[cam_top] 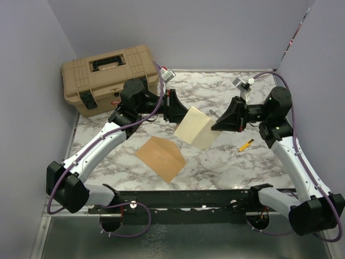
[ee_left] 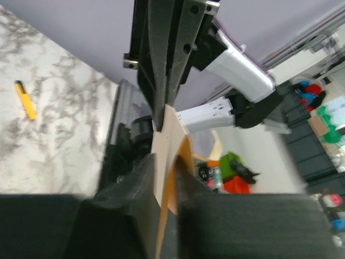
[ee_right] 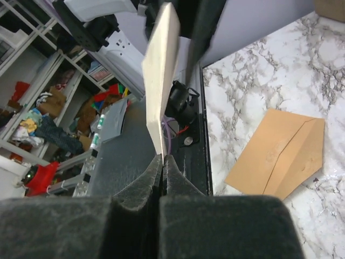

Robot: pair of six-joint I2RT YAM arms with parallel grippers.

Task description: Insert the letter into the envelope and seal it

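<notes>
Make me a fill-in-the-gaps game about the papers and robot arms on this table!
1. The flat brown paper envelope lies on the white ____-patterned table.
2. The pale peach rectangular paper letter is up in the ____ between the left gripper and the right gripper.
3. The small ____ pen lies near the right arm.
4. The tan plastic toolbox stands at the back on the ____ arm's side.

Missing words: marble; air; yellow; left.

From high behind, the top camera looks down on the letter (cam_top: pixel 195 127). Both wrist cameras share it, close, edge-on, from opposite sides.
</notes>
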